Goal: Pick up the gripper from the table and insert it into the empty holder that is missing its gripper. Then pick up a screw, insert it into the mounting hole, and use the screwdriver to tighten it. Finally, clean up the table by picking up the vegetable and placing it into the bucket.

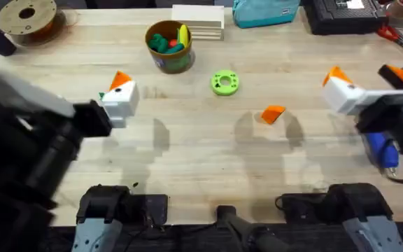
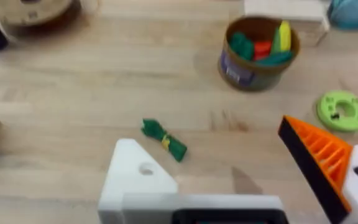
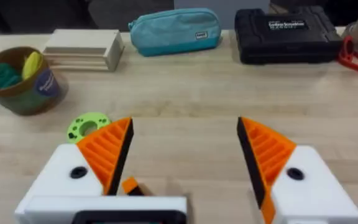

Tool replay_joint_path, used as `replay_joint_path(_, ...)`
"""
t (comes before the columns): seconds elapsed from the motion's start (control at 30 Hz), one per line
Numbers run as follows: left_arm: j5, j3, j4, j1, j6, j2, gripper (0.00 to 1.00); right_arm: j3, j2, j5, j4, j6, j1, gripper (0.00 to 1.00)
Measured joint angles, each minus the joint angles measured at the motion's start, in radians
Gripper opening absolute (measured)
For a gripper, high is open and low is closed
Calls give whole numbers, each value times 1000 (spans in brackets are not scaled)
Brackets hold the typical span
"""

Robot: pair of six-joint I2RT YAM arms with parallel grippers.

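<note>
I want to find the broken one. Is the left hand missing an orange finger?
Yes. On the left hand, one white holder is bare; the other carries an orange wedge.

You see a pale wooden table [image 1: 187,147], an orange wedge [image 1: 273,114], an olive bucket [image 1: 169,46] of green, red and yellow toys, a bright green ring [image 1: 224,82], a blue screwdriver [image 1: 382,150], a dark green vegetable [image 2: 164,139].

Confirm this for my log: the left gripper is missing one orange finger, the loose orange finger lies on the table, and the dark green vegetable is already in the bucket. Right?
Not quite. The dark green vegetable lies on the table, apart from the bucket, as the left wrist view shows. The rest stands: the left gripper has one bare white holder, and the loose orange finger lies on the table.
</note>
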Motion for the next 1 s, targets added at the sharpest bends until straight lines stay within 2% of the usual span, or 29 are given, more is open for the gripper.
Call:
replay_joint_path(0.13,-1,196,-187,0,0,205,987,189,173,-1,-154,0,0,989)
replay_joint_path(0.3,7,335,-217,0,0,411,987,325,355,-4,-277,0,0,989)
replay_joint_path(0.43,13,347,-222,0,0,504,987,338,439,-7,-308,1,0,990)
replay_joint_path(0.57,-18,347,-220,6,-26,582,987,338,479,-8,-324,4,0,990)
replay_joint_path(0.67,-27,347,-209,41,-103,651,987,338,488,-8,-324,4,0,989)
replay_joint_path(0.8,-28,348,-183,115,-218,776,973,338,490,-8,-324,4,0,990)
replay_joint_path(0.83,-27,347,-174,131,-240,814,881,338,490,-8,-324,4,0,990)
replay_joint_path(0.87,-25,348,-168,144,-254,846,740,338,490,-7,-324,4,0,990)
replay_joint_path(1.0,7,347,-164,162,-288,945,110,338,490,-8,-324,4,0,989)
